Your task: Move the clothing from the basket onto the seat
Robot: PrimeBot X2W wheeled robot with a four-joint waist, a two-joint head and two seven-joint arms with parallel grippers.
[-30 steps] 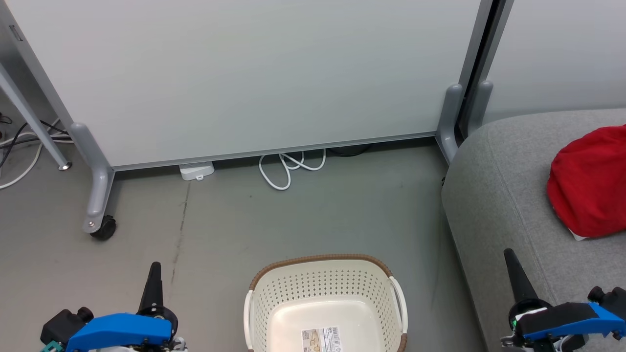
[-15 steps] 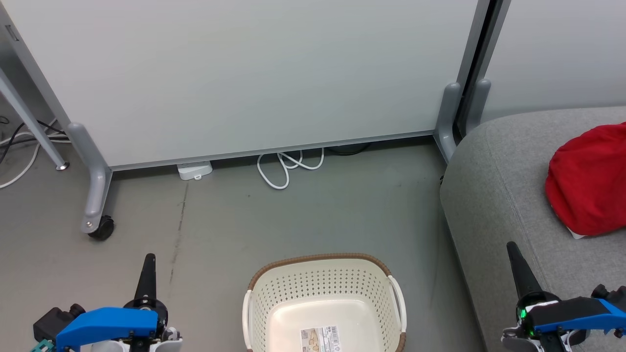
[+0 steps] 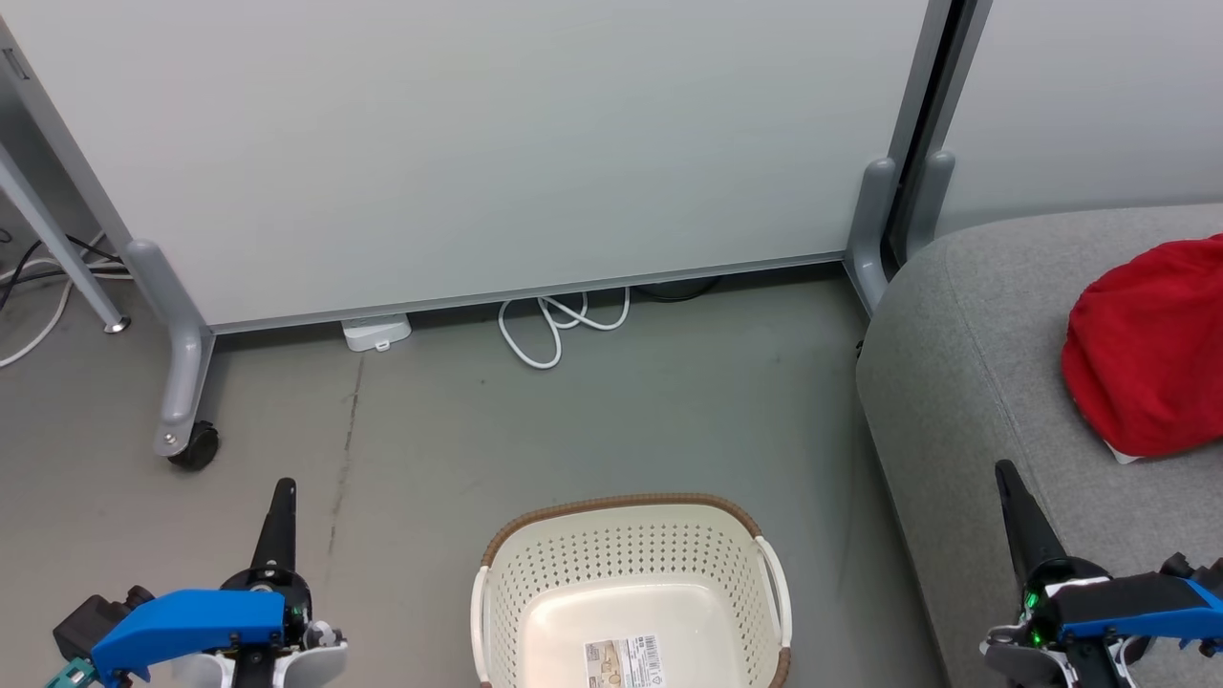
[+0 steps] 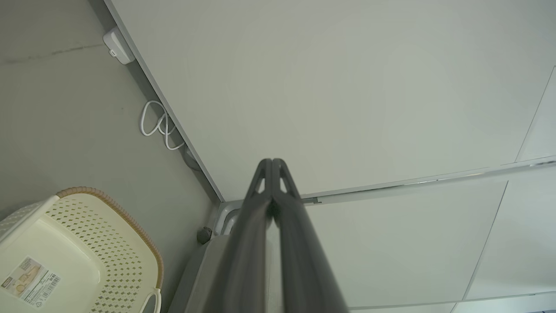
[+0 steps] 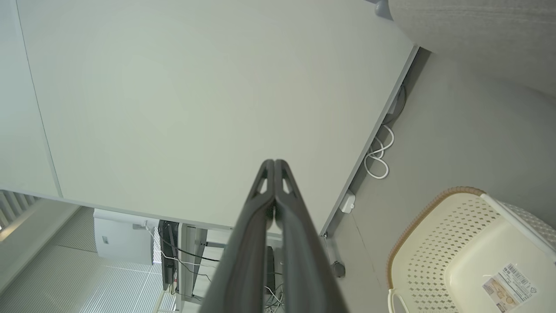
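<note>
The cream-white basket point(image 3: 631, 564) with a brown rim stands on the floor at the bottom middle of the head view; I see nothing in it but a label on its bottom. It also shows in the left wrist view point(image 4: 87, 243) and the right wrist view point(image 5: 456, 243). Red clothing point(image 3: 1151, 349) lies bunched on the light grey seat point(image 3: 965, 382) at the right. My left gripper point(image 3: 282, 492) is shut and empty, left of the basket. My right gripper point(image 3: 1008, 478) is shut and empty over the seat's front edge. Both wrist views show the fingers pressed together point(image 4: 272, 163) point(image 5: 274, 163).
A large white partition panel point(image 3: 478, 143) on grey castor feet point(image 3: 186, 440) stands behind the basket. A white cable loop point(image 3: 554, 330) and a power strip point(image 3: 375, 333) lie at its base. More cables point(image 3: 38, 277) lie at the far left.
The head view has drifted slightly, shifting everything a little left. Both grippers have stayed shut; the left one sits a little higher and further left, and the right one's fingertip stands slightly higher.
</note>
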